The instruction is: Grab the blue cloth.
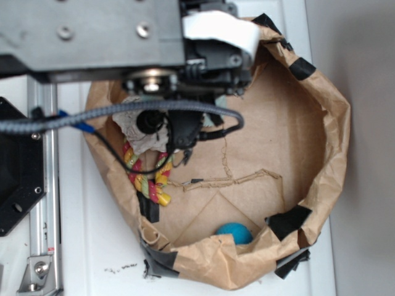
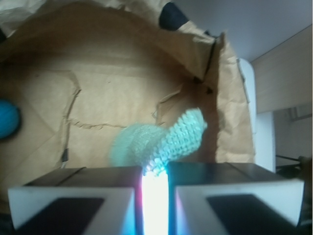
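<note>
Exterior view: the black robot arm [image 1: 179,123] hangs over the crumpled brown paper bin [image 1: 321,123]; a round bright blue ball [image 1: 234,232] lies at the bin's near wall.

Wrist view: the end effector [image 2: 155,196] is clamped on the light teal-blue waffle-textured cloth [image 2: 166,139], which dangles above the bin's floor.

From my exterior view the arm [image 1: 123,43] hides the blue cloth almost entirely and covers part of the white wad [image 1: 139,132]. In the wrist view the ball [image 2: 7,120] is cropped at the left edge; the cloth's [image 2: 161,139] left portion is blurred.
</note>
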### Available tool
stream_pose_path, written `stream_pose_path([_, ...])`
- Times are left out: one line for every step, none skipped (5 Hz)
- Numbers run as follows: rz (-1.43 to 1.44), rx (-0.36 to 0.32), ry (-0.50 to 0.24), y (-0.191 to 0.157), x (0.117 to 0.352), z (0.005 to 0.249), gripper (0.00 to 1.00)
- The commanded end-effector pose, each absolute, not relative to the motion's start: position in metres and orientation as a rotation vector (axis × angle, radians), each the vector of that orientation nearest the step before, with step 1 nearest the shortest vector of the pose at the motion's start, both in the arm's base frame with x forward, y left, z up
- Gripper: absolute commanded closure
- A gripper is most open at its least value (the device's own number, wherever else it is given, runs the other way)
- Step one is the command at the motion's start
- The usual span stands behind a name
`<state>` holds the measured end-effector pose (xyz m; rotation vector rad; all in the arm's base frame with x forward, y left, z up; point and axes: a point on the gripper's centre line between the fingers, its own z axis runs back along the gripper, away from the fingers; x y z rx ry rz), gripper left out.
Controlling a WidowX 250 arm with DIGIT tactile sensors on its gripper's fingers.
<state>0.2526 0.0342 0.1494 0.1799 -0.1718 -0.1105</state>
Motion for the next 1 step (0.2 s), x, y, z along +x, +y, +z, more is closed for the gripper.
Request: stream_pose_path([-0.143,0.267,-0.211,-0.0091,0.2525,0.1599,1.00])
